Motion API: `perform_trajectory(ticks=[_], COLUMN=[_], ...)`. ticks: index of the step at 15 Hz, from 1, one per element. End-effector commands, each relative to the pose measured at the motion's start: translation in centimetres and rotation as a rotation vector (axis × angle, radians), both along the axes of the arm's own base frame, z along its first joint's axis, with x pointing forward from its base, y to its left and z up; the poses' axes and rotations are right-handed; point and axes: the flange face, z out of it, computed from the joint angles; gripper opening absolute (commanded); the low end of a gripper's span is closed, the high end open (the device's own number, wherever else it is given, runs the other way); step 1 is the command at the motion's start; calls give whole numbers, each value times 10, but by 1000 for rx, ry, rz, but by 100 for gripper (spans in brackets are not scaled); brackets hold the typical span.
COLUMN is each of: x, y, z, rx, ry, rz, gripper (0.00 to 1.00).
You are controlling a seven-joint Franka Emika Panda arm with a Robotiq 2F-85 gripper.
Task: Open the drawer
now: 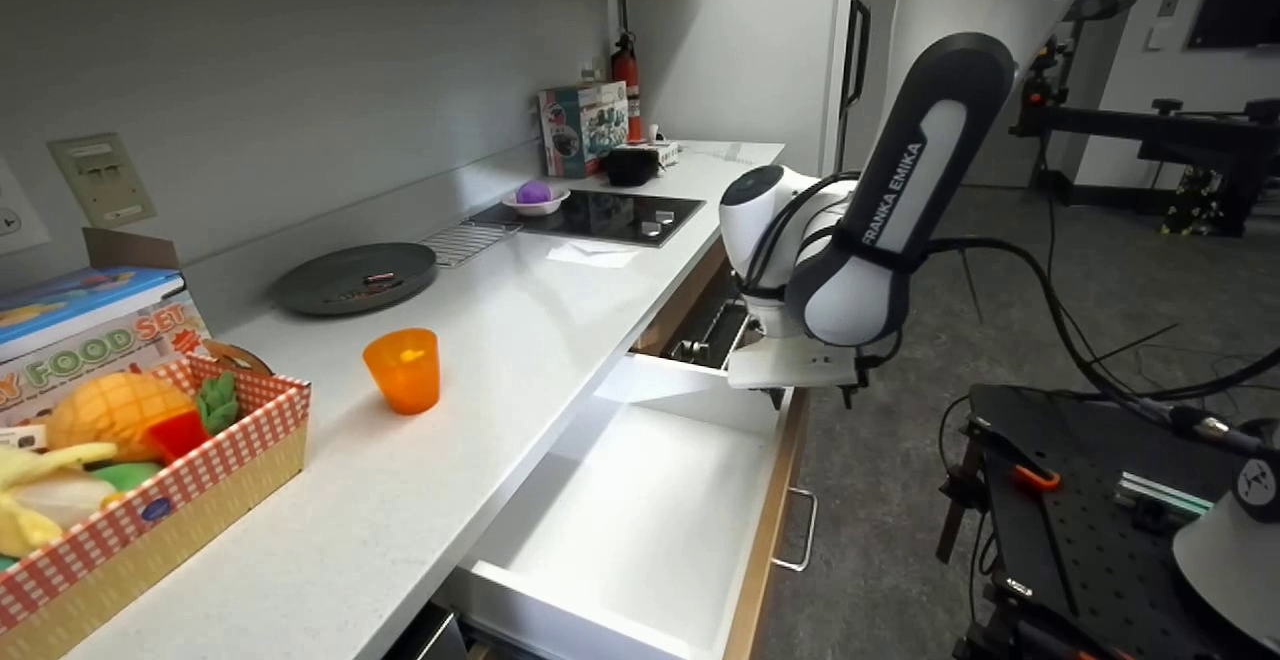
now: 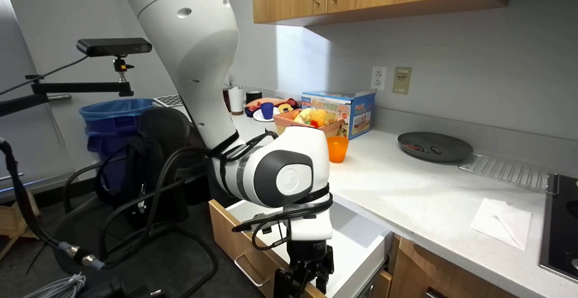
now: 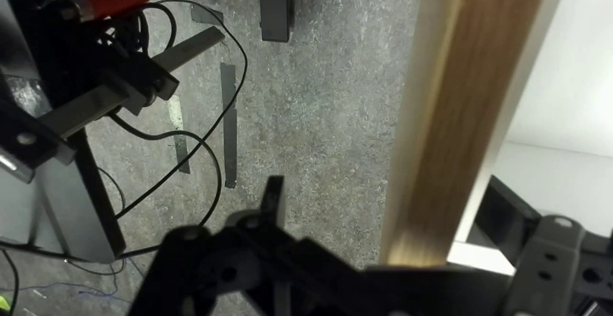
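The drawer (image 1: 768, 535) is pulled out from under the counter, and its plain white inside shows. Its brown wood-grain front (image 2: 241, 237) also shows in both exterior views, with the slim silver bar handle (image 1: 802, 535) on the outer face. My gripper (image 2: 303, 284) points down over one end of the front panel. In the wrist view my gripper (image 3: 384, 182) is open, with one finger over the floor side and the other on the inside. The top edge of the drawer front (image 3: 467, 115) lies between them. I cannot tell whether either finger touches it. The handle is not visible in the wrist view.
On the white counter (image 1: 520, 340) stand an orange cup (image 1: 403, 372), a dark pan (image 1: 355, 280), a wire rack (image 2: 501, 171) and a basket of toy food (image 1: 190, 450). A black table (image 1: 1090, 500) with cables stands across the floor from the drawer.
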Motion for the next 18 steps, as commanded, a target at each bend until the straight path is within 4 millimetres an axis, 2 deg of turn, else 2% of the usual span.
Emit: perform_trajectory(ticks=[1, 3, 7, 11, 15, 18], x=[-8, -7, -9, -14, -22, -28], y=[-5, -5, -6, 4, 12, 10], z=[36, 55, 105, 149, 180, 195], rx=[34, 40, 85, 167, 253, 306], ry=[-85, -132, -227, -326, -410, -451], rz=[-6, 13, 37, 37, 30, 24], gripper=[100, 100, 100, 100, 100, 100])
